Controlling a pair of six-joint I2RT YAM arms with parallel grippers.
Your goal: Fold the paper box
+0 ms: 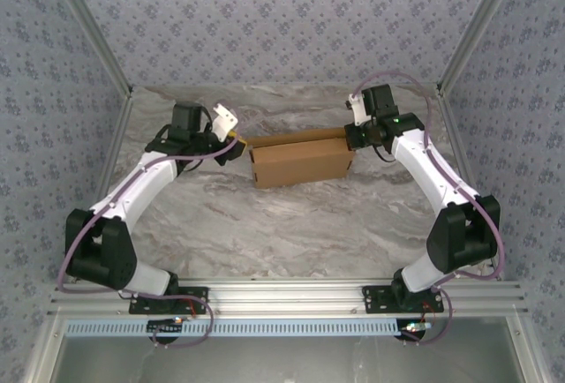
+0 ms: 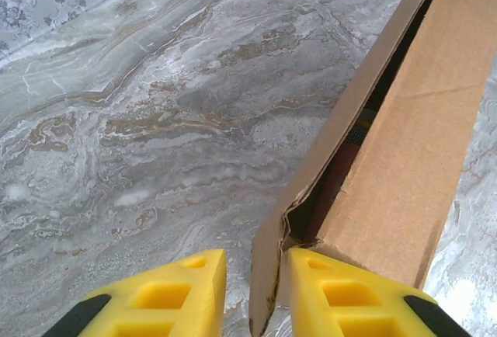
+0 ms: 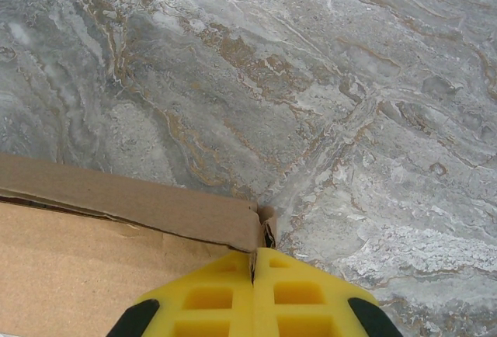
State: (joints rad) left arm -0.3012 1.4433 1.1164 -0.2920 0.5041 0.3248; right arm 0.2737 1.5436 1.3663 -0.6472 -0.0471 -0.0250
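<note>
Yellow fingertips (image 2: 182,302) of the left gripper (image 2: 256,275) sit spread either side of the paper box (image 1: 300,162)'s end wall without squeezing it. The right gripper (image 3: 253,263) is pinched tight on what looks like the box's far corner lip, and the box lies mid-table (image 1: 265,233) between both arms. Cardboard like this should be light and fairly stiff but quick to crease (the left corner looks a bit crumpled), so I'd grab the thin wall edges near the corners. The inside is just a dark gap, and how much cardboard the right fingers actually have is hidden.
</note>
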